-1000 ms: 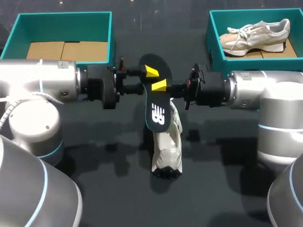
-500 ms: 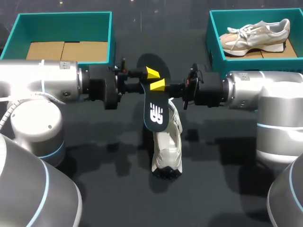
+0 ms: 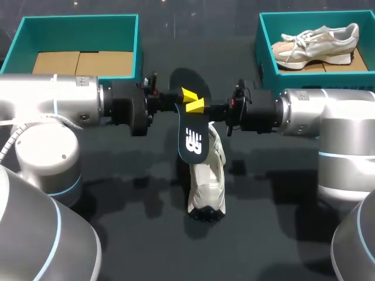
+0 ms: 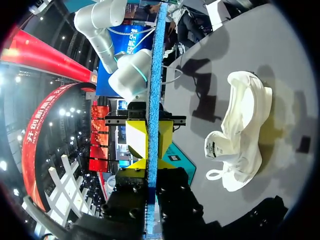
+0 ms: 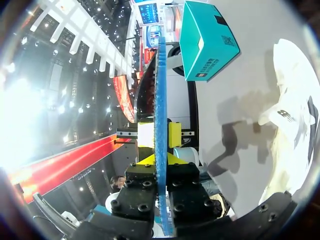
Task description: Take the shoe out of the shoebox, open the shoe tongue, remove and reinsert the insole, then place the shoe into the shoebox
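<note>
The dark insole [image 3: 192, 126] hangs in the air over the table's middle, blue underside edge-on [image 4: 154, 75] [image 5: 161, 90] in both wrist views. My left gripper [image 3: 185, 94] [image 4: 149, 165] comes in from the left and is shut on the insole's upper part. From the other side, my right gripper [image 3: 197, 106] [image 5: 161, 160] is shut on it too. Their yellow tips nearly meet. Below the insole, the white shoe [image 3: 206, 181] [image 4: 242, 130] [image 5: 295, 125] lies on the dark table with its opening upward.
A teal shoebox [image 3: 79, 23] with a cardboard floor stands at the back left. Another teal shoebox [image 3: 261, 41] at the back right holds a beige shoe [image 3: 316, 44]. The left box [image 5: 205, 40] also shows ahead of the right gripper.
My left gripper's fingers have closed onto the insole, which has tipped slightly more upright. The right gripper kept its grip and place.
</note>
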Motion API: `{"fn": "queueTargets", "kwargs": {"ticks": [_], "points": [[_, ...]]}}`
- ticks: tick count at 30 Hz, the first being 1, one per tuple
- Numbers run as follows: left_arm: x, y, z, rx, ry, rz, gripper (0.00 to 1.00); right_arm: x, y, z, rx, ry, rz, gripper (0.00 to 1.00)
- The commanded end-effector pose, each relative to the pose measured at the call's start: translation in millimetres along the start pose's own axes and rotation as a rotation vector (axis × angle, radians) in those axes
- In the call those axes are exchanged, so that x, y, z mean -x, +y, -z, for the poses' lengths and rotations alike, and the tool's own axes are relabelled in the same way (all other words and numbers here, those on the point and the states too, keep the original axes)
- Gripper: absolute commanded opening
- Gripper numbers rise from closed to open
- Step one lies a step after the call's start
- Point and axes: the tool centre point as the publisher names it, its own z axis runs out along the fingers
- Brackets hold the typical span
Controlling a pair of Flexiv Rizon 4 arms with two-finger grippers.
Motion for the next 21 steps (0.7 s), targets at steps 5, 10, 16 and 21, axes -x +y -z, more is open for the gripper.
{"fn": "queueTargets", "kwargs": {"ticks": [5, 10, 16, 21], "points": [[2.7, -6, 8, 0.000, -0.002, -0.005, 0.00, 0.3, -3.9, 8, 0.022, -0.005, 0.021, 1.00], [5.3, -10, 25, 0.001, 0.001, -0.011, 0.00, -1.6, -7.7, 25, 0.041, -0.029, 0.033, 1.00], [8.1, -17, 47, 0.001, -0.002, -0.004, 0.00, -2.7, -10.1, 53, 0.030, -0.065, 0.087, 1.00], [7.8, -25, 60, -0.001, 0.014, -0.004, 0.00, -2.1, -7.2, 69, 0.048, -0.087, 0.090, 1.00]]}}
